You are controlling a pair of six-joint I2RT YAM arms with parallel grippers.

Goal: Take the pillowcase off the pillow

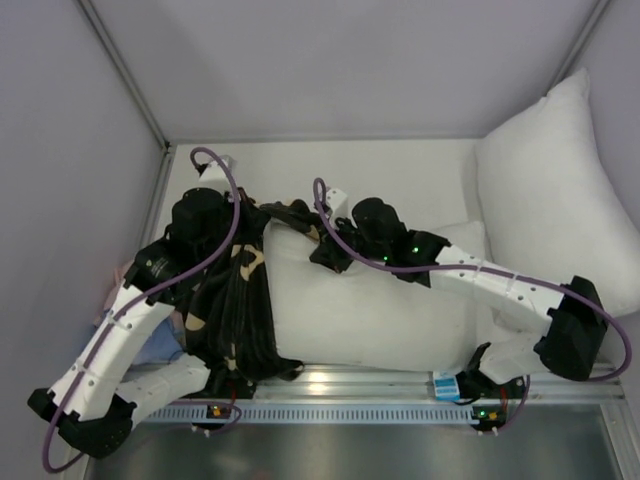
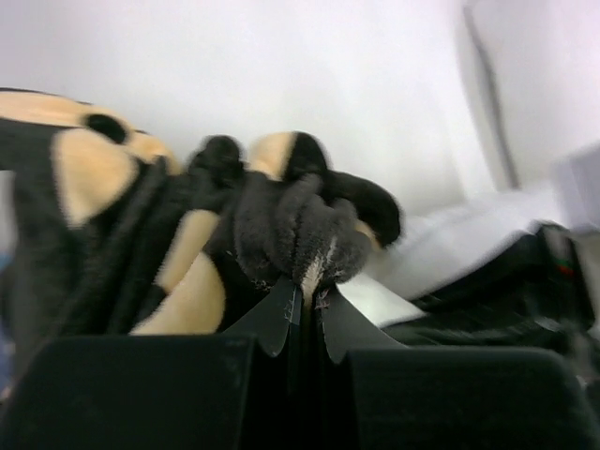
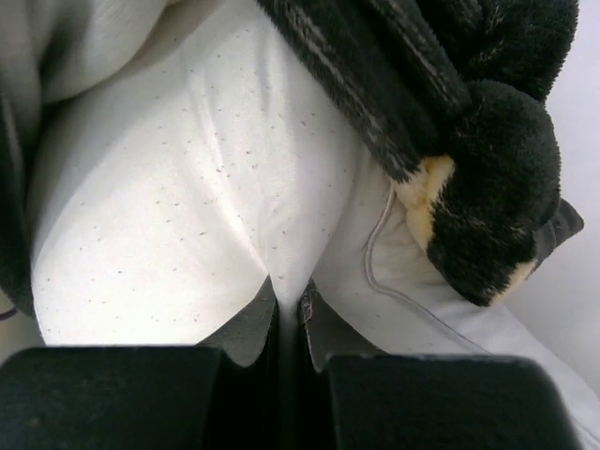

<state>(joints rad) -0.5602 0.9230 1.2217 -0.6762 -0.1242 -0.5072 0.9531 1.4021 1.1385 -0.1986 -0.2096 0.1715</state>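
The white pillow [image 1: 370,305] lies across the middle of the table, its blue-and-white tag [image 1: 446,384] at the near right corner. The black pillowcase with tan flowers [image 1: 235,300] is bunched over the pillow's left end. My left gripper [image 2: 307,289] is shut on a fold of the pillowcase [image 2: 281,216] at the far left. My right gripper [image 3: 289,295] is shut on a pinch of the pillow's white fabric [image 3: 187,216], with the pillowcase's edge [image 3: 487,141] just beside it. In the top view the right gripper [image 1: 335,235] sits at the pillow's far edge.
A second plain white pillow [image 1: 550,190] leans in the back right corner. Pink and light-blue cloths [image 1: 150,345] lie under the left arm. White walls close in the left, back and right; a metal rail [image 1: 400,385] runs along the near edge.
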